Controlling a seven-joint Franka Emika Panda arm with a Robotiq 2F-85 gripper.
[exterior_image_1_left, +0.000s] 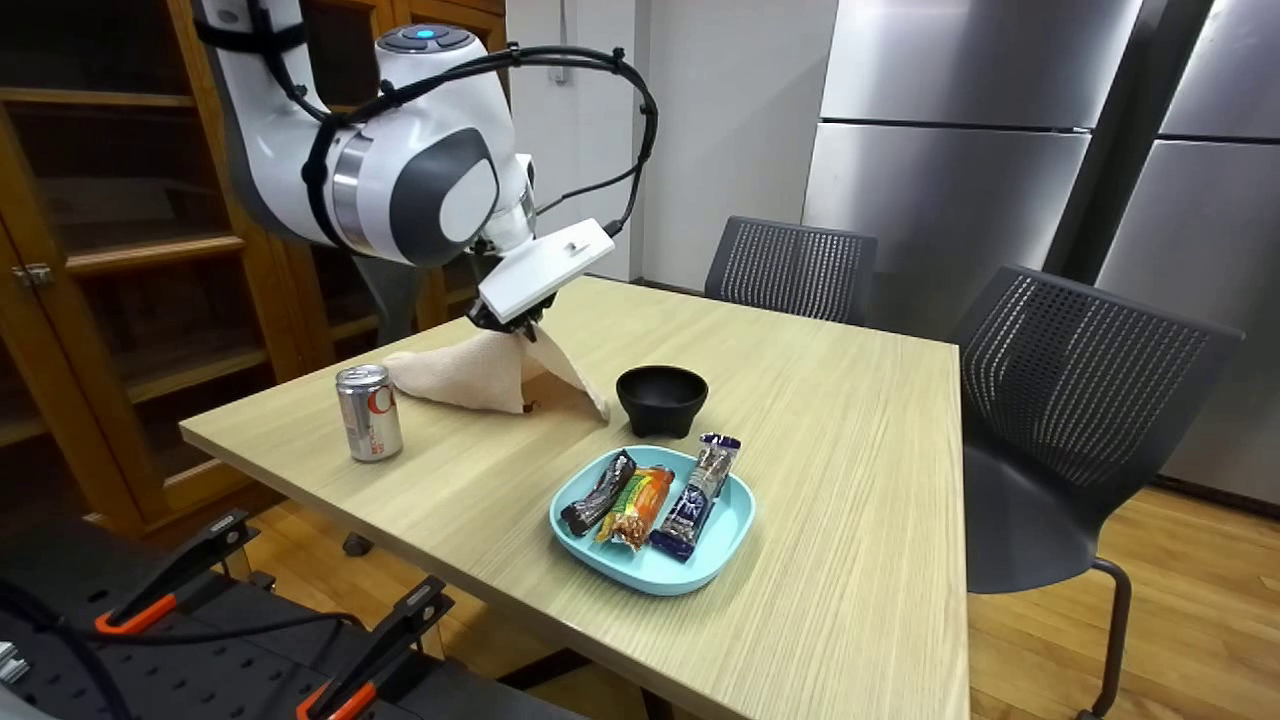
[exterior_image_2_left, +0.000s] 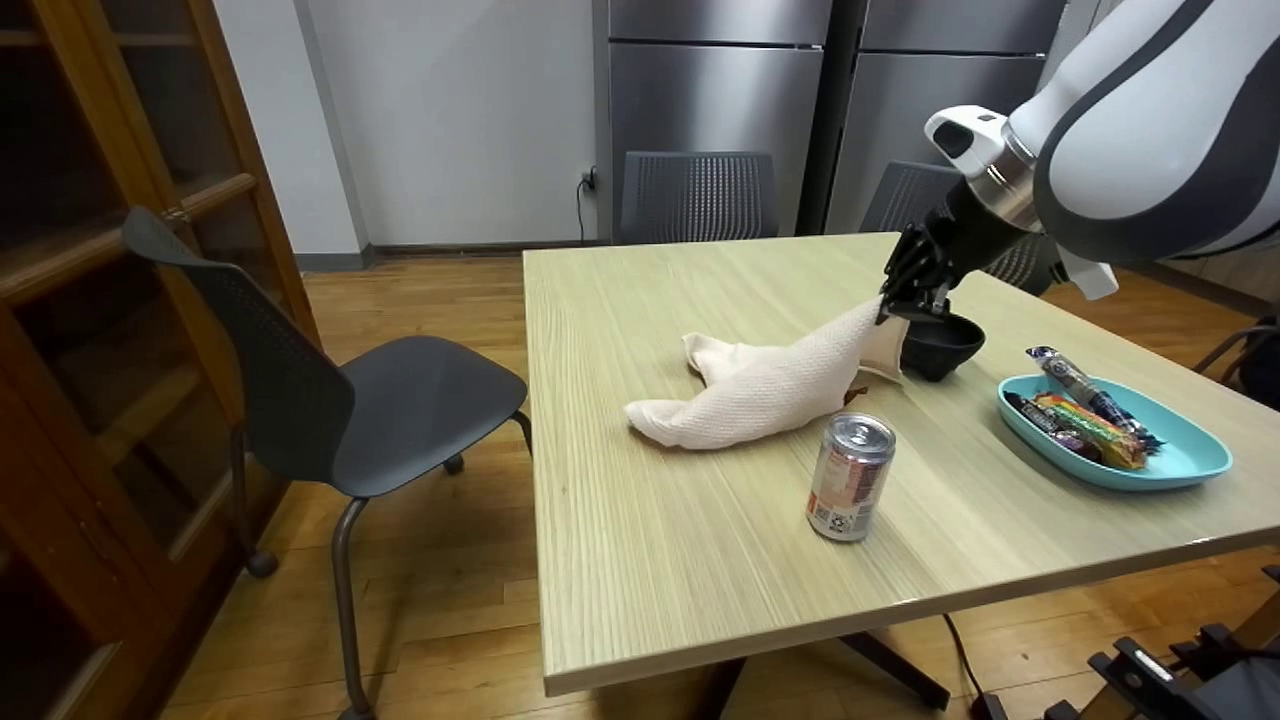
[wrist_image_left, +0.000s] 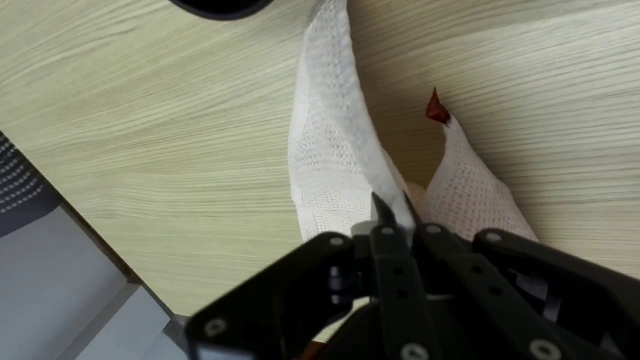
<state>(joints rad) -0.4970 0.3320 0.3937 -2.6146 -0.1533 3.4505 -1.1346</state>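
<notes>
A cream-white woven cloth lies partly bunched on the table; it shows in both exterior views and in the wrist view. My gripper is shut on a fold of it and holds that part raised above the table, in both exterior views. The cloth's ends hang down to the table on either side. A small dark red tip shows at one corner of the cloth. A black bowl stands close to the cloth's hanging end, also in the wrist view.
A silver soda can stands upright by the cloth near the table edge. A light-blue plate holds a dark-wrapped bar, an orange-wrapped bar and a blue-silver bar. Dark chairs stand round the wooden table.
</notes>
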